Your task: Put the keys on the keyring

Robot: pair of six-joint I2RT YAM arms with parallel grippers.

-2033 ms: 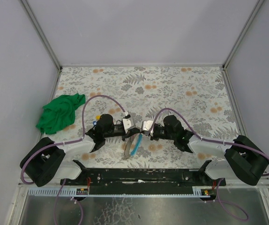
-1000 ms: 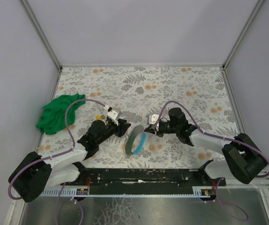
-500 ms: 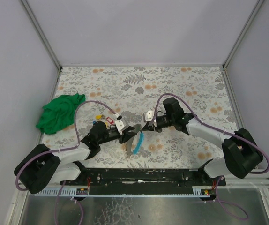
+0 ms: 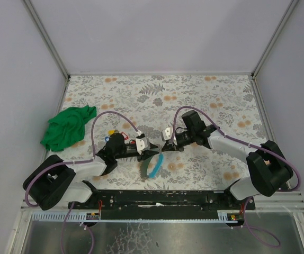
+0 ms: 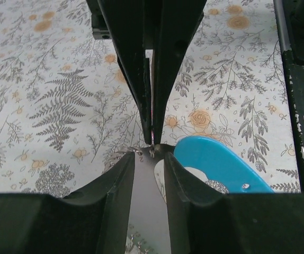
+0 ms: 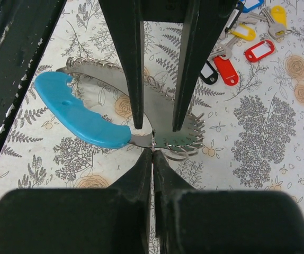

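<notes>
Top external view: since a second ago the left claw (image 4: 149, 150) and right claw (image 4: 161, 145) have drawn together at the keyring (image 4: 155, 164) on the desk (image 4: 210, 106), keys (image 4: 115, 136) near the left one; left wrist view, claw slightly open around its grey band; right wrist view, claw pressed together, tips touching it.

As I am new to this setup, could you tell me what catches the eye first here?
The left claw and right claw meet at front centre on the keyring with its bright blue arc; the left is slightly open around its grey band, the right is pinched shut where blue meets grey. Tagged keys lie loose left of it, and a green cloth sits at the left edge.
</notes>
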